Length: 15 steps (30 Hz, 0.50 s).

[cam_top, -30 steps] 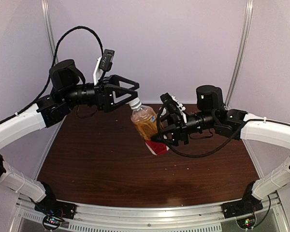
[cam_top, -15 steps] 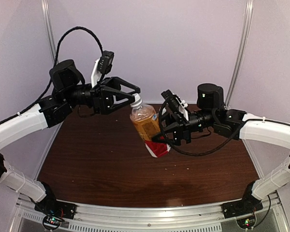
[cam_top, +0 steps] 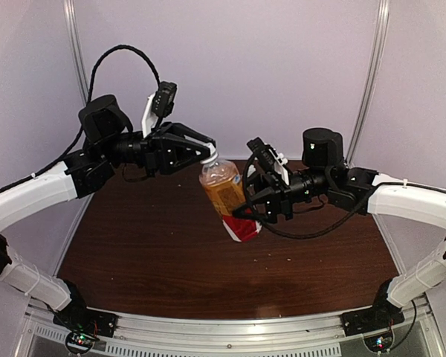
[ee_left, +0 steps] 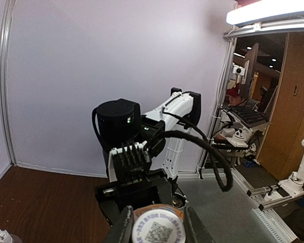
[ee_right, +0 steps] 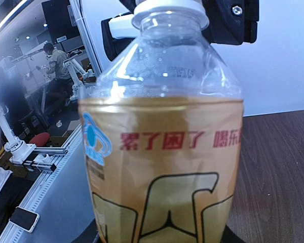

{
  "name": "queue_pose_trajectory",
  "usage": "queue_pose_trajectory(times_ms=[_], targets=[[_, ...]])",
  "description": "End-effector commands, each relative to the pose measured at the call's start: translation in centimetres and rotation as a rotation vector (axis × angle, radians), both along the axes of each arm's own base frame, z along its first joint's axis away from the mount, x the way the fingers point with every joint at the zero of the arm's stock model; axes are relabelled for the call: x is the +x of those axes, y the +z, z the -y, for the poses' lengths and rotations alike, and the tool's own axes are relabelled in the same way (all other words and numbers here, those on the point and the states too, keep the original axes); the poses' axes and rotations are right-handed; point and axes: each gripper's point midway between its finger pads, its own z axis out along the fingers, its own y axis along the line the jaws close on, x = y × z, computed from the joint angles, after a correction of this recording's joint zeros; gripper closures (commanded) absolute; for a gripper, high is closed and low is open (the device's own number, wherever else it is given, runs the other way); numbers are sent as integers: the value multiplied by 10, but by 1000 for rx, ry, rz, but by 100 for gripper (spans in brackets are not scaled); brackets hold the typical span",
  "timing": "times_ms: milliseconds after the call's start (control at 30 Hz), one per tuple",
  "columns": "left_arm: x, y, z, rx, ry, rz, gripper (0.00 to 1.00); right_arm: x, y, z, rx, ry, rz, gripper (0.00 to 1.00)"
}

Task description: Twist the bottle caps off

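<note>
The left gripper, wide a second ago, now pinches shut on the white cap of the amber bottle, which the right gripper clamps mid-air above the table, tilted, bracing it so the cap can be twisted off.

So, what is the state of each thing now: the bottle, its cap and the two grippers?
amber bottle: held tilted above the table, partly full, neck toward the left arm.
bottle cap: on the neck; whether it is loosened cannot be told.
left gripper: fingers shut on the bottle cap.
right gripper: fingers closed around the amber bottle's lower body.
</note>
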Motion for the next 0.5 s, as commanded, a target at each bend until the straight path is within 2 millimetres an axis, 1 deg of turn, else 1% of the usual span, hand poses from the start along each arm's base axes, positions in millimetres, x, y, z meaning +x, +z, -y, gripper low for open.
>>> queue_pose_trajectory(times_ms=[0,33,100,133,233,300,367,467], targets=[[7,2,-1,-16,34,-17,78,19,12,-1,4,-101,60,72],[11,3,-1,-14,62,-27,79,26,12,-1,-5,-143,76,72],[22,3,-2,-8,140,-54,80,40,4,1,-58,-231,78,72],[28,4,-4,-5,184,-69,81,51,1,3,-80,-289,115,72],[55,5,-10,10,358,-151,83,73,-7,10,-137,-425,158,72],[78,2,-19,16,508,-234,84,86,-12,15,-168,-501,184,73],[92,-1,-27,9,602,-317,84,97,-17,20,-192,-563,205,74],[107,-9,-36,17,710,-440,84,107,-23,25,-216,-627,226,74]])
